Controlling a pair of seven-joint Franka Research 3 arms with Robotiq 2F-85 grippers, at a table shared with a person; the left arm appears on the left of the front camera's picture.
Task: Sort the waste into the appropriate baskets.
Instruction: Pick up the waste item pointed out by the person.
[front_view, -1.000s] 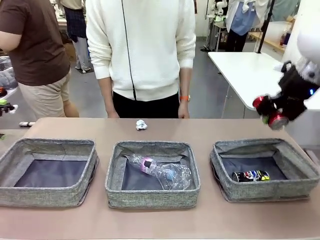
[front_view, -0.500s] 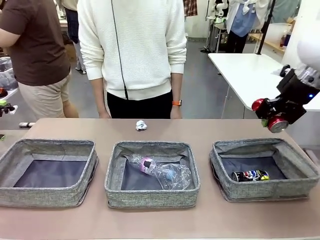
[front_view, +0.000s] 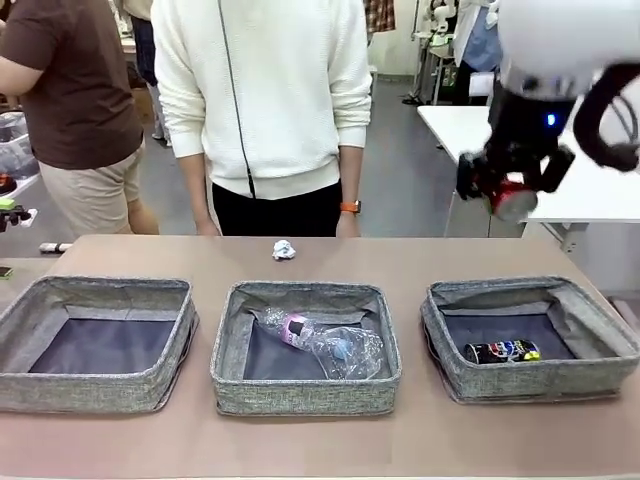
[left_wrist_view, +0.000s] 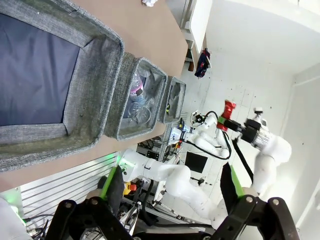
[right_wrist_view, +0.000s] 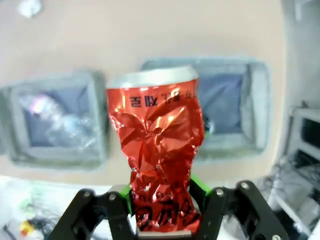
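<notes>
Brown tabletop (front_view: 420, 258) lies well below the right gripper (front_view: 506, 193), which clamps a crumpled red can (right_wrist_view: 159, 135). This looks like the carrying step. It is moving up and to the left, away from the basket (front_view: 530, 385) where a dark can (front_view: 500, 351) lies.

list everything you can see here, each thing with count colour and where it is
baskets: three, grey with dark lining, in a row on the table, left, middle, right
bottles: clear plastic with a pink label and a blue cap, exact count unclear, in the middle basket
dark can: one, dark multicoloured, lying in the right basket
paper ball: one, white, on the table beyond the middle basket
red can: one, red, crumpled, held in the air at the right
table: one, brown
person: one, white sweater, at the far side
second person: one, brown shirt, far left
left end effector: one, black with green pads, open
right end effector: one, black with green pads, shut on the red can
</notes>
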